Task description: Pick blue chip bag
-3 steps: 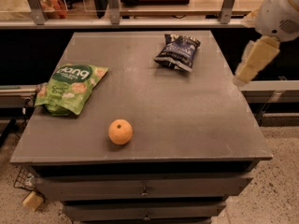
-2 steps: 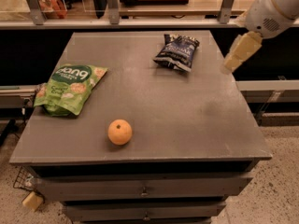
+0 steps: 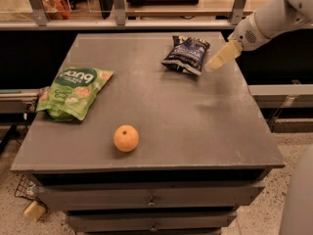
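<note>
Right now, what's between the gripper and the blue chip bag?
Nothing: the camera view shows only bare table between the blue chip bag and the gripper close beside it.

A dark grey table [image 3: 195, 116] with drawers [image 3: 151, 199] under its top carries three things. The gripper [image 3: 215, 62] hangs over its far right corner. The blue chip bag [image 3: 186, 55] lies flat just beside the gripper's tip, near the far edge. An orange [image 3: 126, 138] sits well apart from the gripper, towards the near edge. A green snack bag [image 3: 73, 92] lies farthest from the gripper, overhanging the opposite side edge.
</note>
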Available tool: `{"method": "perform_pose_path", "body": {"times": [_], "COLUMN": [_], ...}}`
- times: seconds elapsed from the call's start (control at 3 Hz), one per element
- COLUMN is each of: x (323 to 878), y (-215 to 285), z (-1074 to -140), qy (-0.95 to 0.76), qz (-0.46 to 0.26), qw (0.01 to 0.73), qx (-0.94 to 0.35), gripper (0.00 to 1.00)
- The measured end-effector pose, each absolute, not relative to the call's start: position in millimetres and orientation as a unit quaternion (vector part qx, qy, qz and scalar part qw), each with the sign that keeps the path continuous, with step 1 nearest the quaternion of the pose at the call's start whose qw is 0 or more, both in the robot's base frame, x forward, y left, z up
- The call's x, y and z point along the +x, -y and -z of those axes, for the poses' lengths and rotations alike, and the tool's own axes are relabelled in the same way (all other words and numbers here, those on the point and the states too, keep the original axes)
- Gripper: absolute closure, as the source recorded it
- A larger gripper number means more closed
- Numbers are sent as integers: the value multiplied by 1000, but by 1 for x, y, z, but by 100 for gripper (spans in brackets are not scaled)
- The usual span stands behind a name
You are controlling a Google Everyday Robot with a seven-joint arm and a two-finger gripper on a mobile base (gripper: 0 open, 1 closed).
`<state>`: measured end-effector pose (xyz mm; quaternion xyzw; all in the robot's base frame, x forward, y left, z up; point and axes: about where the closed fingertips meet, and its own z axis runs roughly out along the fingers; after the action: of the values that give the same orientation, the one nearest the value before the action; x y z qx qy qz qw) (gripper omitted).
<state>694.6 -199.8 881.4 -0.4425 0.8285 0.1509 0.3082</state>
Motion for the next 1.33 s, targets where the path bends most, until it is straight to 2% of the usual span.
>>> {"method": "perform_pose_path", "body": {"times": [0.67, 1.0, 1.33], "x": [725, 730, 737], "y": [168, 153, 148], "z": [-865, -859, -847], "qy": [-837, -840, -848], "qz": [-225, -240, -241], "qw": [323, 324, 327], "qx": [-380, -364, -341], "gripper": [0, 17, 40]}}
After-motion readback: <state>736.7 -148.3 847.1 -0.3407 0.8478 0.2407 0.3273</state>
